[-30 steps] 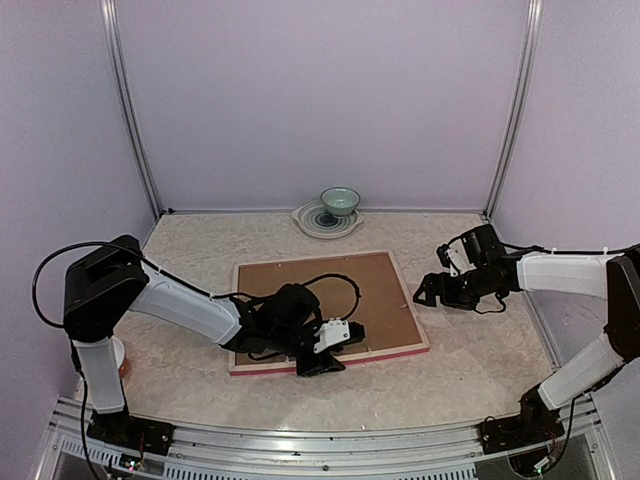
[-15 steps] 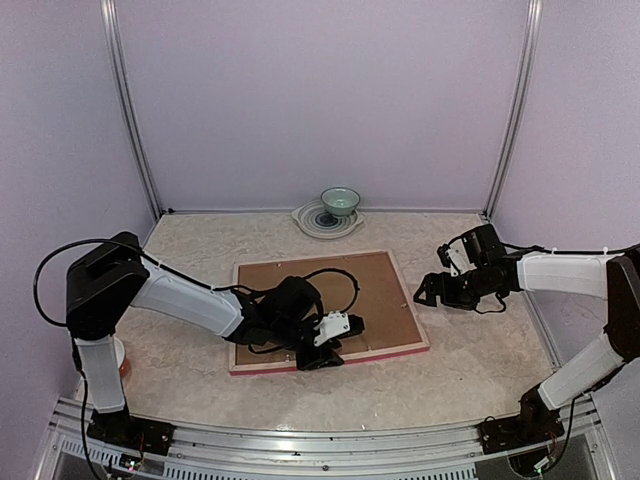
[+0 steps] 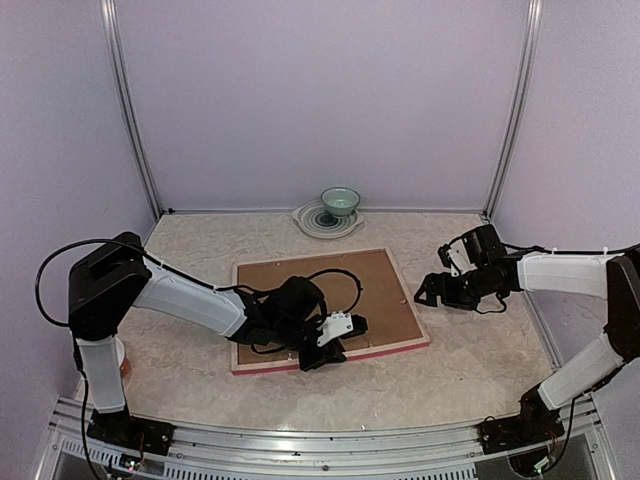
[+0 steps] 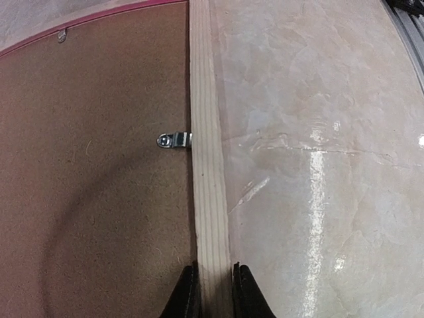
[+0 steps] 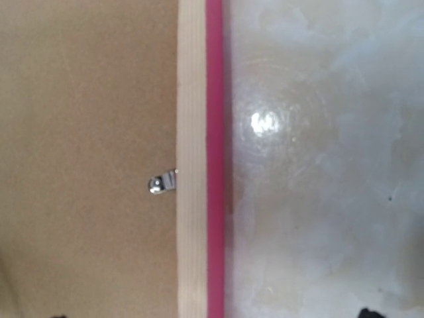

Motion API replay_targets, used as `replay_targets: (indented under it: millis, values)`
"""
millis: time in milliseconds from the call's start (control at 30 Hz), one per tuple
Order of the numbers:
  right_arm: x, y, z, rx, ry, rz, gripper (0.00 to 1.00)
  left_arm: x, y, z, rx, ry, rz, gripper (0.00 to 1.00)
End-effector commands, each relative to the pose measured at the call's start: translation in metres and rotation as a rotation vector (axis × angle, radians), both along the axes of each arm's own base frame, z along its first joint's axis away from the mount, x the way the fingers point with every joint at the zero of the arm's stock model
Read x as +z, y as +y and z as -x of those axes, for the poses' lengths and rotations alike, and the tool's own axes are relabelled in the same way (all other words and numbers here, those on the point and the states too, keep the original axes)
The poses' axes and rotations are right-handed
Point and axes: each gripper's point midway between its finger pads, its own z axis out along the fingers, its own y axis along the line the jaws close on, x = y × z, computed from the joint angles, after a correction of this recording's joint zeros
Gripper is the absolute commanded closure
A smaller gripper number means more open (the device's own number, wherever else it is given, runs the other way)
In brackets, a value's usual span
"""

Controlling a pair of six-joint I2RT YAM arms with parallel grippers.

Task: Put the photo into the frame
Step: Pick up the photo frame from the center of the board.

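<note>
Face down on the tabletop [image 4: 318, 199], the frame [image 4: 207, 165] shows its pale wood back, with a brown backing [image 4: 93, 199] seated inside and a metal clip [image 4: 173, 140] at the rail. The left tool [image 4: 212, 295] pinches the near rail, one finger on either side. The right tool [image 3: 432, 292] hovers just beside the right rail; it is spread wide. The photo is not visible. Light and stiff, the thin frame would likely twist if lifted by one side, so a grip on opposite rails looks safest
</note>
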Motion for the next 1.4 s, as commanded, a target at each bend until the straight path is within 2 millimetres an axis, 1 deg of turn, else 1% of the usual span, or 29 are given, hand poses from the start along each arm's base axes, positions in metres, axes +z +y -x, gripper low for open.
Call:
replay_targets:
  millis: [0, 133, 233, 333, 633, 833, 967, 1133, 1233, 1367]
  values:
    - [0.004, -0.006, -0.001, -0.015, -0.016, -0.004, 0.05, -0.03, 0.019, 0.004, 0.036, 0.031, -0.115, 0.89]
    - [0.004, -0.007, -0.002, -0.018, -0.012, -0.012, 0.05, -0.03, 0.019, 0.004, 0.052, 0.023, -0.12, 0.96]
    - [0.003, -0.006, -0.002, -0.017, 0.001, -0.031, 0.05, -0.025, 0.019, 0.001, 0.066, 0.007, -0.112, 1.0]
    - [0.002, -0.003, -0.002, -0.008, 0.015, -0.058, 0.05, -0.017, 0.019, -0.001, 0.078, -0.011, -0.104, 1.0]
    - [-0.005, 0.009, 0.003, 0.026, 0.071, -0.163, 0.05, 0.021, 0.014, -0.009, 0.119, -0.096, -0.053, 1.0]
    - [-0.011, 0.019, 0.009, 0.053, 0.111, -0.227, 0.05, 0.037, 0.011, -0.012, 0.137, -0.128, -0.026, 1.0]
    - [-0.015, 0.027, 0.014, 0.074, 0.141, -0.278, 0.05, 0.051, 0.009, -0.013, 0.14, -0.145, 0.007, 1.0]
    - [-0.02, 0.032, 0.019, 0.082, 0.167, -0.32, 0.06, 0.067, 0.007, -0.011, 0.134, -0.157, 0.046, 1.0]
    - [-0.021, 0.038, 0.024, 0.09, 0.189, -0.374, 0.06, 0.074, 0.005, -0.009, 0.128, -0.163, 0.063, 1.0]
    - [-0.024, 0.047, 0.03, 0.102, 0.226, -0.46, 0.07, 0.077, 0.002, -0.004, 0.118, -0.165, 0.071, 1.0]
